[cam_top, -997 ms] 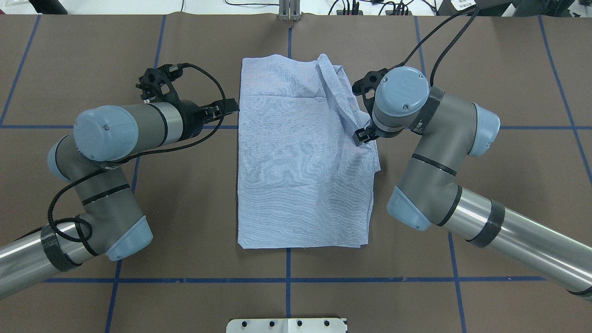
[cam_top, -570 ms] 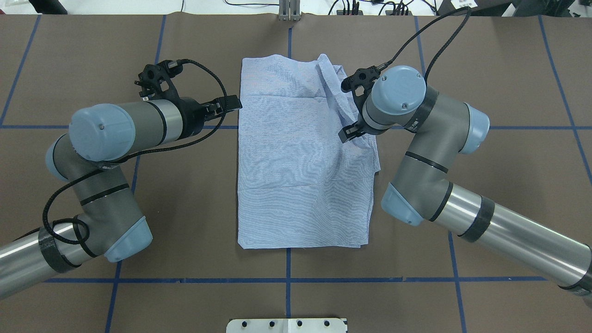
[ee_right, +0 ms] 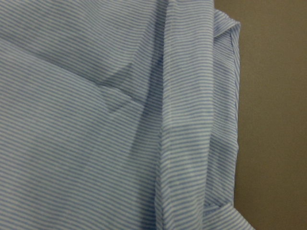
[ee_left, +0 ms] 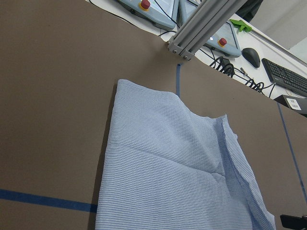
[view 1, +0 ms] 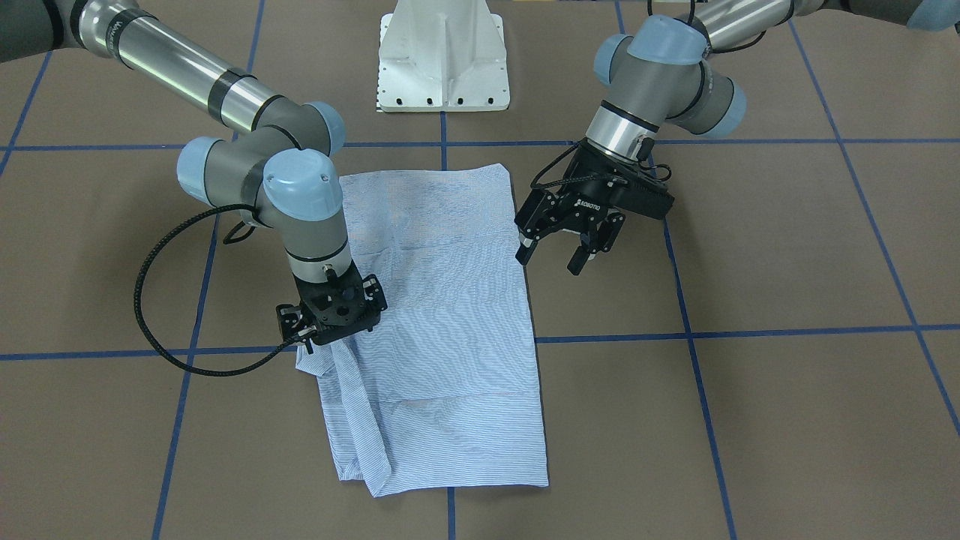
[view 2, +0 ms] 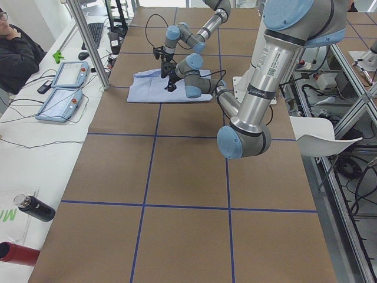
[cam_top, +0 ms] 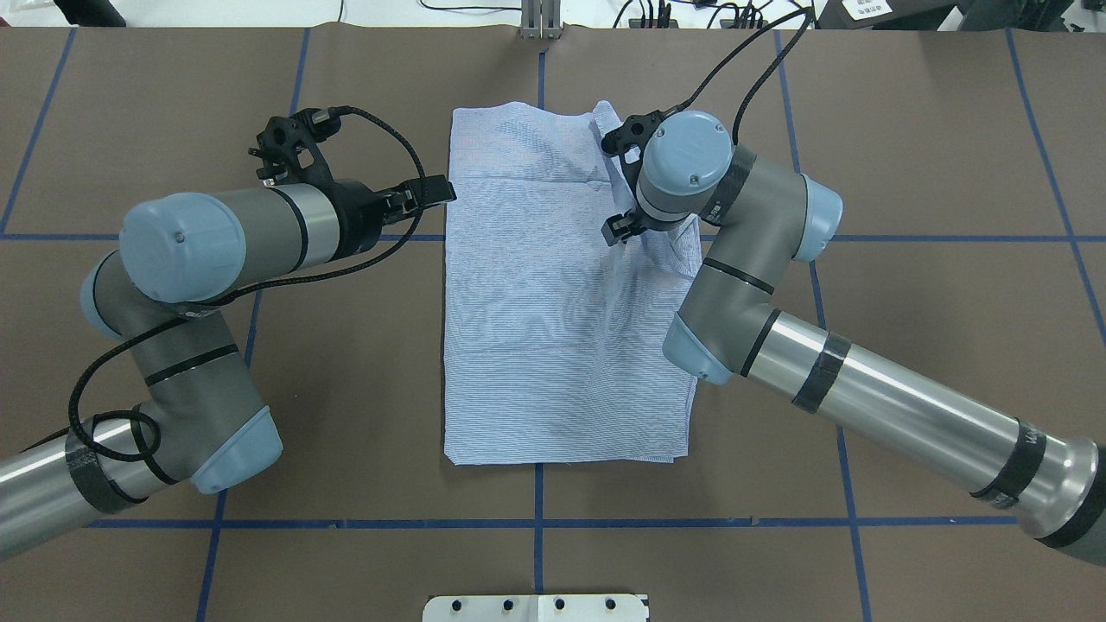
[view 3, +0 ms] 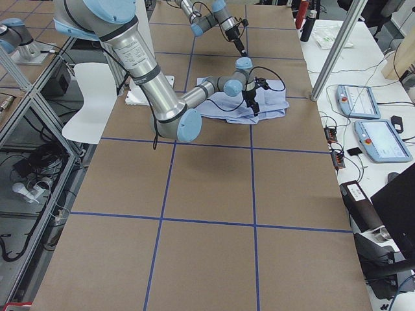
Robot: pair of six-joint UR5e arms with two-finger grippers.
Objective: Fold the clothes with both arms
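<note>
The shirt [cam_top: 553,328] is laid flat on the table [cam_top: 864,130] as a long rectangle, and its long axis is seen to run from the robot's side to the far side, crosswise to the line between the two grippers. The right gripper [cam_top: 615,231] is set down on the cloth, with the loose, rumpled strip on its outer side; its fingers are hidden from most views, but they are open, with no fold of the shirt pinched between them. The left gripper [view 1: 550,259] is held spread and empty just off the opposite long edge, touching nothing. The right gripper is judged the nearer one, so the fold can be gripped and carried toward the left gripper. Compared with a second ago, the right gripper is found further in over the shirt, the right edge stays about where it was, and the left gripper is barely shifted
</note>
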